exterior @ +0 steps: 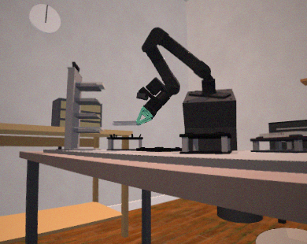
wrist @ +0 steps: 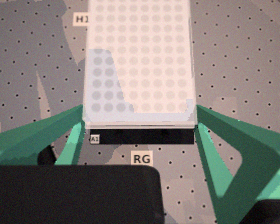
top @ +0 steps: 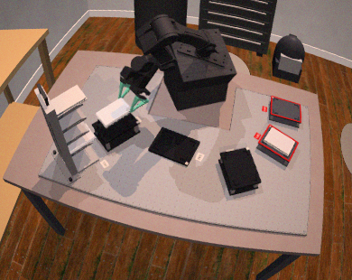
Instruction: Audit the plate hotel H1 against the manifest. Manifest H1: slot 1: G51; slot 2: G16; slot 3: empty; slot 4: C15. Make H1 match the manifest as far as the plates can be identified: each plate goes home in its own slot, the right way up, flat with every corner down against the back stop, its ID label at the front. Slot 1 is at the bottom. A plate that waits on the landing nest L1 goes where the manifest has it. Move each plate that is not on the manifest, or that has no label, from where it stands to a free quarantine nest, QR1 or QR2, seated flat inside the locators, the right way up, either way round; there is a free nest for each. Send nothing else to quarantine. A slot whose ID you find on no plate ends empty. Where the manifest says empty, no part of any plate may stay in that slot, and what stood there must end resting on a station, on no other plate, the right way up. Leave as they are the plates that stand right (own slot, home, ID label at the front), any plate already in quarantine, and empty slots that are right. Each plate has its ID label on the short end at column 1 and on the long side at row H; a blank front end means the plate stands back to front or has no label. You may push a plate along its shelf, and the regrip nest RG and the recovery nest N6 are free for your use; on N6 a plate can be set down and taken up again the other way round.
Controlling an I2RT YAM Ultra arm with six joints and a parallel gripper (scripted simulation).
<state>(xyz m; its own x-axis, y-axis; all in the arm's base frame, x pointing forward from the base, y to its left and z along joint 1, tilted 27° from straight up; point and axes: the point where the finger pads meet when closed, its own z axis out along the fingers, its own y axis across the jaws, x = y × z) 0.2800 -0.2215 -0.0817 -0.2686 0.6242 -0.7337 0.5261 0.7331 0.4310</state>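
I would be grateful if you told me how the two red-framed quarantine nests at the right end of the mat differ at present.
The nearer red-framed nest holds a white plate; the farther red-framed nest shows only its dark surface, with no plate on it. The nearer one is turned at a clear angle to the mat's edge, the farther one much less. Both have a red border and a small red tag beside them.

Plate (top: pixel 113 110) in tool (top: pixel 134 100) above nest (top: pixel 116 130)

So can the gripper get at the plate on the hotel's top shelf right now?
Probably not yet: the gripper holds a white plate above the RG nest; the top-shelf plate itself looks unobstructed.
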